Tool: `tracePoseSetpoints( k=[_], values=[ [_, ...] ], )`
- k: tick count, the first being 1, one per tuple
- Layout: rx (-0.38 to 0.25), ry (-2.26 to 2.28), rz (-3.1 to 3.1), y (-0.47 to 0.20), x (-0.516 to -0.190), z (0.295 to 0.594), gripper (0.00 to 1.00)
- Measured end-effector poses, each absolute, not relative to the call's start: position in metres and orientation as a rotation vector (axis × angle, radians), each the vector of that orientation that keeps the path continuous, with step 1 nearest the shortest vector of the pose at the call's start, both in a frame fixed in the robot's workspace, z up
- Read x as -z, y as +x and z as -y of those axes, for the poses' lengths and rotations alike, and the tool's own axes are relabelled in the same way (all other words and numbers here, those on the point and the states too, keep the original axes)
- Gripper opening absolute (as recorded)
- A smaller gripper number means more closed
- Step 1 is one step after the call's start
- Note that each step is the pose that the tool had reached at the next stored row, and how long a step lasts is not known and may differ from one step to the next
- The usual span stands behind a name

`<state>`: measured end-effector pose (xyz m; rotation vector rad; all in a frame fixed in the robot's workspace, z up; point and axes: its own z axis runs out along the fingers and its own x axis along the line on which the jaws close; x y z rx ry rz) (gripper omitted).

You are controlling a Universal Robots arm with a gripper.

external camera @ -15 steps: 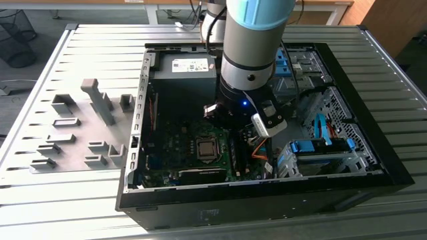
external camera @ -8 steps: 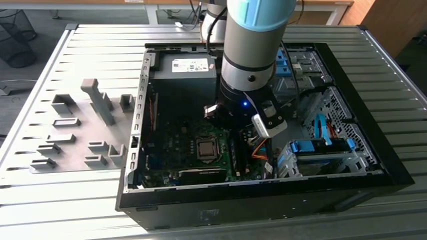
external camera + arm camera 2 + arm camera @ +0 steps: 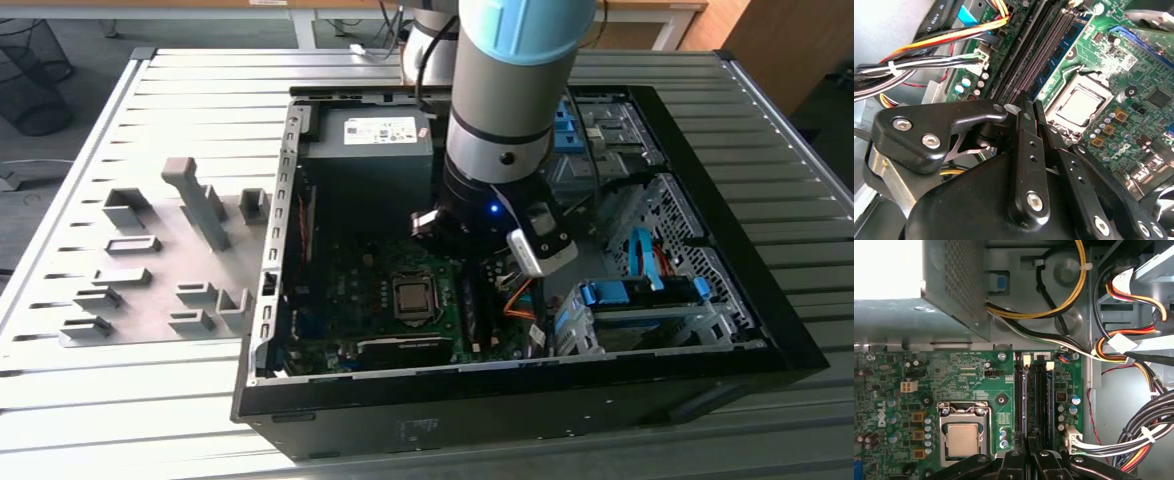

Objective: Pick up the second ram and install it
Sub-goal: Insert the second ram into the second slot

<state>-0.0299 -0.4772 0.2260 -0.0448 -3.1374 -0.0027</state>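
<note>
The black two-fingered gripper (image 3: pixel 1029 107) hangs low inside the open black computer case (image 3: pixel 747 350), directly over the long black memory slots (image 3: pixel 1031 400) on the green motherboard (image 3: pixel 969 375). Its fingers are pressed together with nothing between them. A blue-green memory stick with black chips (image 3: pixel 1066 42), the second ram, lies seated in a slot beside the silver processor socket (image 3: pixel 963 437).

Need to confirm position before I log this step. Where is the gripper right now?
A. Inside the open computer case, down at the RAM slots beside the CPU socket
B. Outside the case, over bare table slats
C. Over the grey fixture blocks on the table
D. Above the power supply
A: the gripper sits down at the RAM slots beside the CPU socket, its fingers close together, inside the computer case.
</note>
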Motion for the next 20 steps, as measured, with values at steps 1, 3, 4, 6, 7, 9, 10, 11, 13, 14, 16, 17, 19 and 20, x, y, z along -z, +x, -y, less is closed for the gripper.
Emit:
tracePoseSetpoints(
  k=[1,3,4,6,7,9,10,11,13,14,16,17,19,20],
  values=[
    [0.003,-0.045,3.137,-0.0296,-0.2254,0.4772,0.14],
    [0.002,-0.045,3.137,-0.0295,-0.2244,0.4772,0.14],
    [0.002,-0.045,3.137,-0.0295,-0.2238,0.4772,0.14],
    [0.003,-0.045,3.137,-0.0294,-0.2224,0.4772,0.14],
    [0.002,-0.044,3.137,-0.0293,-0.2217,0.4772,0.14],
    [0.002,-0.042,3.136,-0.0288,-0.2213,0.4773,0.14],
    [0.002,-0.042,3.136,-0.0283,-0.2213,0.4773,0.14],
    [0.002,-0.042,3.135,-0.0278,-0.2212,0.4772,0.14],
    [0.002,-0.042,3.134,-0.0271,-0.2212,0.4772,0.14],
    [0.002,-0.043,3.134,-0.027,-0.2212,0.4772,0.14],
    [0.002,-0.043,3.133,-0.027,-0.2208,0.4772,0.14],
    [0.003,-0.042,3.133,-0.027,-0.2204,0.4772,0.14],
    [0.002,-0.042,3.133,-0.027,-0.2198,0.4772,0.14],
    [0.002,-0.042,3.133,-0.027,-0.2194,0.4772,0.14]
  ],
)
